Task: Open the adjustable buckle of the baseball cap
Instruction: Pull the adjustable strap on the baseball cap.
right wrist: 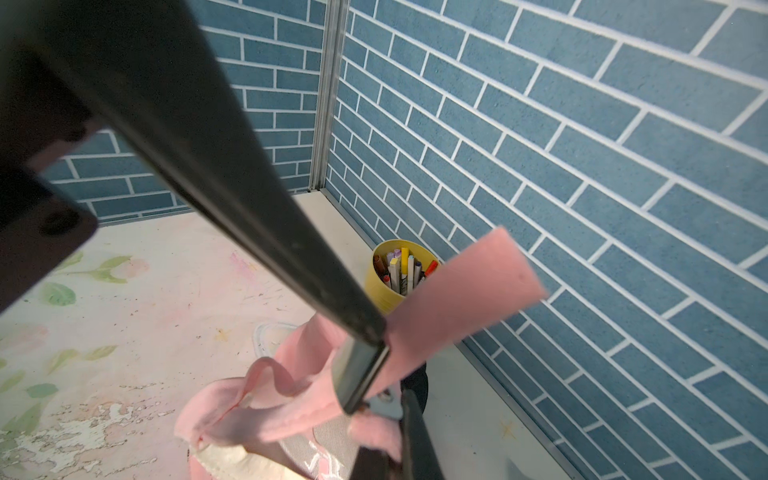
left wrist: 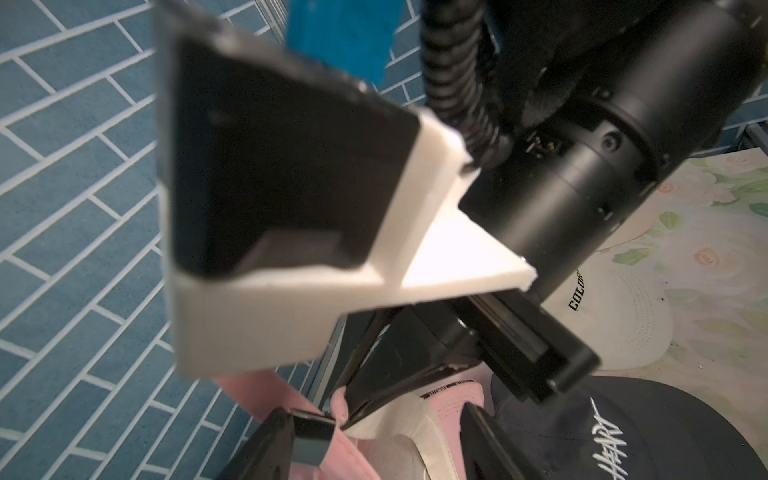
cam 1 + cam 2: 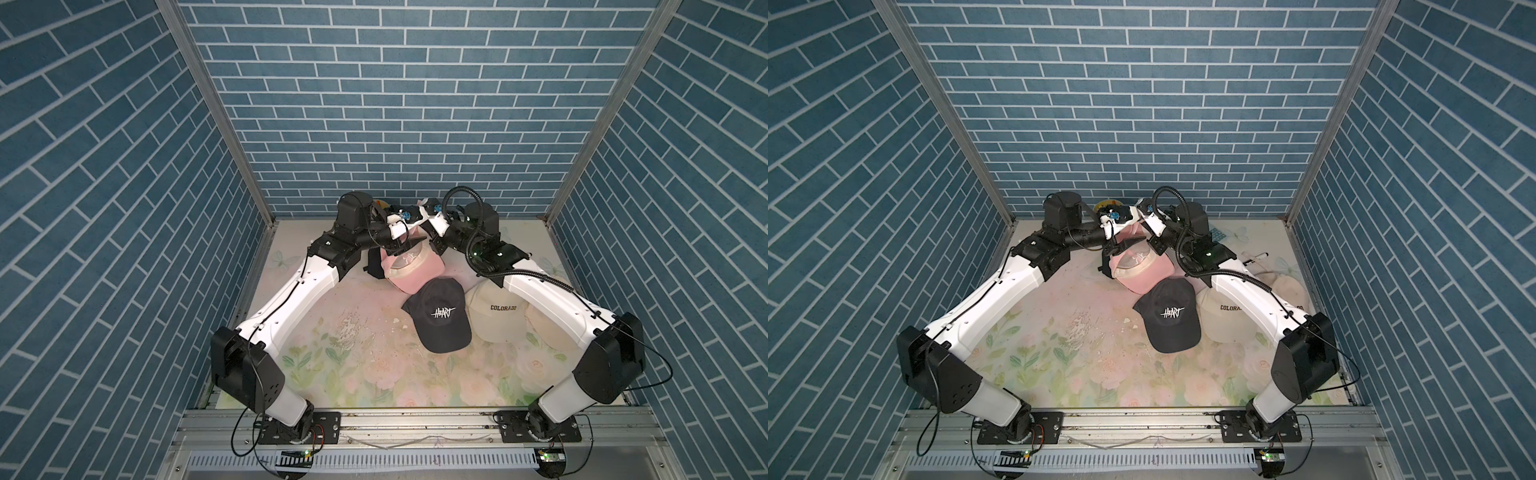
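Light, floppy pink cap [image 3: 415, 282] at twelve o'clock.
Right gripper [image 1: 374, 374] jaws pinch its limp strap [image 1: 465, 291], probably the best hold; left gripper [image 2: 380, 415] jaws gape over the rim.

I have my left arm [image 3: 291, 297] and right arm [image 3: 544, 297] reaching forward, wrists bent inward to meet over the pink cap [image 3: 415, 276]. My left pincer [image 3: 405, 246] hangs above it, jaws apart; my right pincer [image 1: 382, 388] is clamped on its strap [image 1: 461, 291].
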Controlling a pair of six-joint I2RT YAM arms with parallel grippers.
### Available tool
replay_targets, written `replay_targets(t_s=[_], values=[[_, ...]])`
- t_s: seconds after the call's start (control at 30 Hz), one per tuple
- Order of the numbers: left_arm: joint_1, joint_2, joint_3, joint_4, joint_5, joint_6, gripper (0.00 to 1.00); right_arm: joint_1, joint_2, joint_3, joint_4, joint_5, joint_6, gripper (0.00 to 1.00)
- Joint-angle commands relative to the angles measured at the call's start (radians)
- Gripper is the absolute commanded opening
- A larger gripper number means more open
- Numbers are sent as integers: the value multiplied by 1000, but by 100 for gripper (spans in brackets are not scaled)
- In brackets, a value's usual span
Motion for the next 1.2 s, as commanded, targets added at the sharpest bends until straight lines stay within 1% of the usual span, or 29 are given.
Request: replay_targets(t_s=[0.0, 0.07, 0.17, 0.2, 0.27, 0.33, 0.47, 0.6, 0.7, 0.87, 0.97, 1.07, 1.17], values=[[39, -17, -32, 66, 54, -81, 73, -6, -39, 30, 24, -60, -43, 0], [113, -22, -40, 150, 166, -196, 75, -14, -45, 14, 39, -86, -43, 0], [209, 3, -29, 275, 351, -374, 74, -20, -46, 14, 26, -107, -44, 0], [218, 18, -12, 280, 380, -393, 74, -19, -46, 17, 17, -111, -46, 0], [219, 58, 61, 217, 426, -375, 74, -21, -40, 27, -5, -123, -57, 0], [219, 97, 107, 204, 467, -393, 72, -21, -31, 43, -32, -133, -65, 0], [215, 140, 134, 221, 545, -453, 69, -21, -21, 61, -55, -154, -71, 0], [203, 160, 137, 211, 558, -465, 69, -20, -12, 83, -93, -166, -85, 0], [190, 186, 166, 187, 553, -462, 69, -20, -4, 97, -115, -177, -97, 0], [173, 216, 209, 173, 574, -470, 69, -20, 12, 112, -155, -176, -119, 0], [169, 219, 213, 179, 588, -480, 66, -20, 18, 111, -156, -172, -122, 0], [168, 221, 215, 181, 592, -483, 58, -19, 21, 111, -159, -163, -124, 0], [166, 222, 214, 177, 599, -482, 43, -20, 24, 106, -149, -149, -116, 0]])
